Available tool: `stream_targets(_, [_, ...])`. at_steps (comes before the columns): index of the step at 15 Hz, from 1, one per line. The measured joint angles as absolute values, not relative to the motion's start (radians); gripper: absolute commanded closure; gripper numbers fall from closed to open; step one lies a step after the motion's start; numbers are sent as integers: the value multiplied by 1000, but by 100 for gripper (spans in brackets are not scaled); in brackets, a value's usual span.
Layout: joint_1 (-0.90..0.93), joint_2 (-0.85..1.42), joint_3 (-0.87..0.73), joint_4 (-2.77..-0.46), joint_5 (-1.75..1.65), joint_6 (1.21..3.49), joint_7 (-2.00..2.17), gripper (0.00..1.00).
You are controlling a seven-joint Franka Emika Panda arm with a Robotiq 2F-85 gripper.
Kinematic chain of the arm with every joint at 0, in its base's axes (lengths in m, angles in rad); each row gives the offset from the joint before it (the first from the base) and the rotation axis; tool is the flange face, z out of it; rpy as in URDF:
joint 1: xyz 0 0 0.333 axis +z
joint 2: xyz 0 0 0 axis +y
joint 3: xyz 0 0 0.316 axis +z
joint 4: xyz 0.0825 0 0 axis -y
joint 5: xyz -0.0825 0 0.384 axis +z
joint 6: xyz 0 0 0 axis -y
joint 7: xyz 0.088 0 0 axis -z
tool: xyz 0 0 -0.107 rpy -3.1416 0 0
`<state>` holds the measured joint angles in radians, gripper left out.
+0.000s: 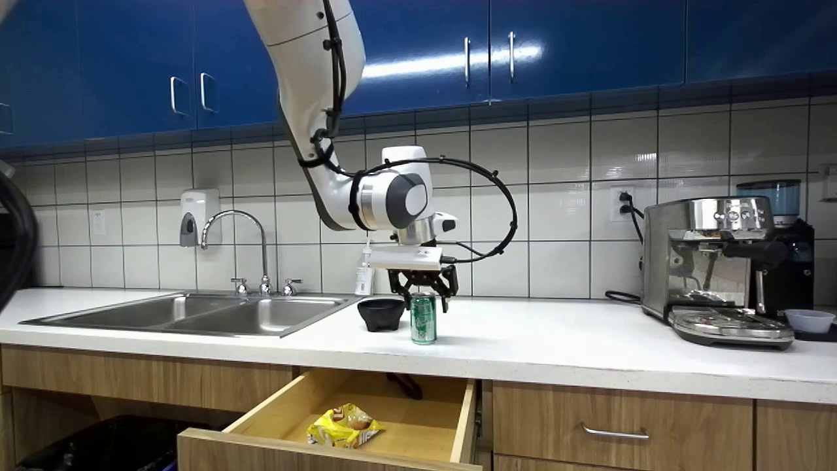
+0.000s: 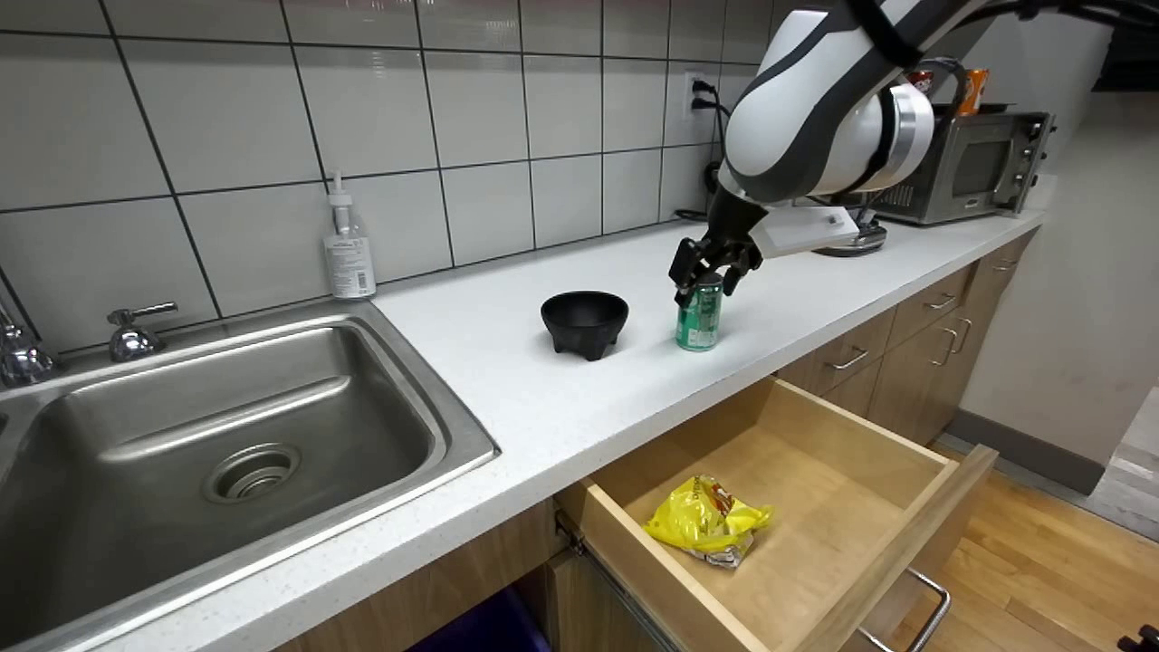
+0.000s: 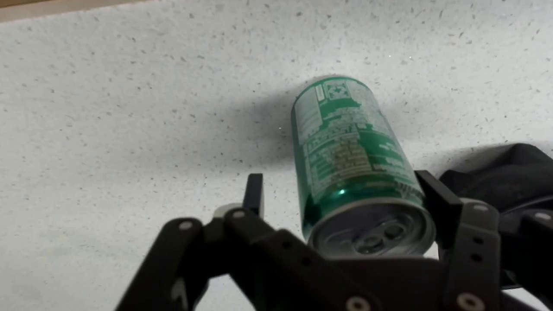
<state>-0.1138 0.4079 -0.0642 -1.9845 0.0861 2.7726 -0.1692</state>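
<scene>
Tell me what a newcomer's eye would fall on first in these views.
Probably the green can, upright on the counter, its top between the open jaws of the gripper, with a gap on one side in the wrist view. Next might come the yellow bag in the pulled-out drawer below the counter, then the black bowl near the can.

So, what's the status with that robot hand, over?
End effector open. Green can upright on the counter, between the jaws, gap visible on one side. Black bowl close by, possibly in the way.
</scene>
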Motion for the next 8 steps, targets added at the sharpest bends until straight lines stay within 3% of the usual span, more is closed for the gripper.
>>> stream_targets(2, [-114,410,-64,-1982,81,2773,-169,60])
stream_targets(8, [-114,412,-63,-1981,78,2772,-170,62])
